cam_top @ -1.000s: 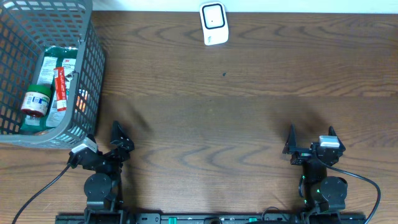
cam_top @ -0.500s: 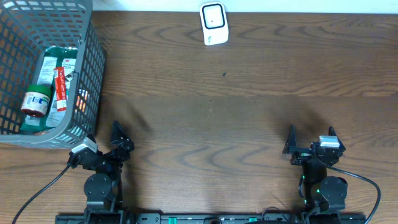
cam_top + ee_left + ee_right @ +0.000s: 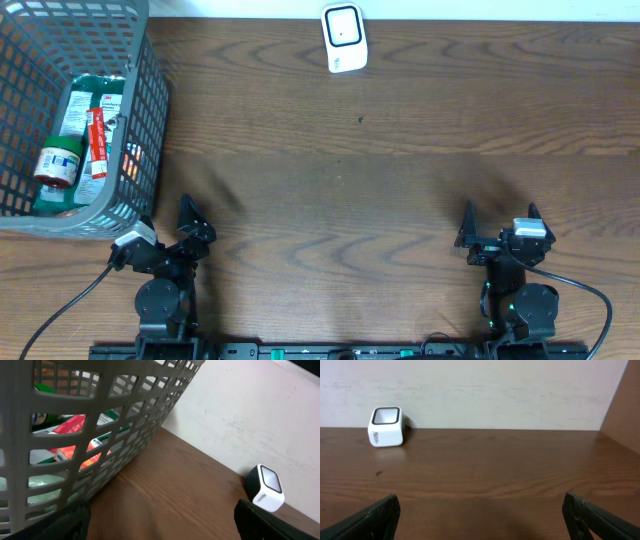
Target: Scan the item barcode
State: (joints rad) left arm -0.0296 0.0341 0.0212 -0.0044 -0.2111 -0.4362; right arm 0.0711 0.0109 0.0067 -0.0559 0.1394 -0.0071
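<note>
Dark wood-grain table [image 3: 400, 180] runs under me to a pale wall [image 3: 495, 390] at the far edge. From overhead, a grey mesh basket [image 3: 150, 110] sits at 10 o'clock. In it are a red tube [image 3: 97, 143], its long axis running 12 to 6, and just beside it at its 8 o'clock a red-ended jar [image 3: 58, 162], both on green-and-white packs. My left wrist view only glimpses that red and green through the basket's wall, so I cannot tell from there which way anything lies. The white scanner [image 3: 343, 38] stands at 12 o'clock by the wall, well apart from the basket. Its long axis runs roughly 12 to 6, and its dark-rimmed window faces up. The right wrist view adds that the window tilts up and toward me. My left gripper [image 3: 160, 527] waits at 7 o'clock, just beside the basket's near corner, fingers spread wide and holding nothing. My right gripper [image 3: 480, 520] at 5 o'clock is likewise wide apart, over bare wood, touching nothing.
</note>
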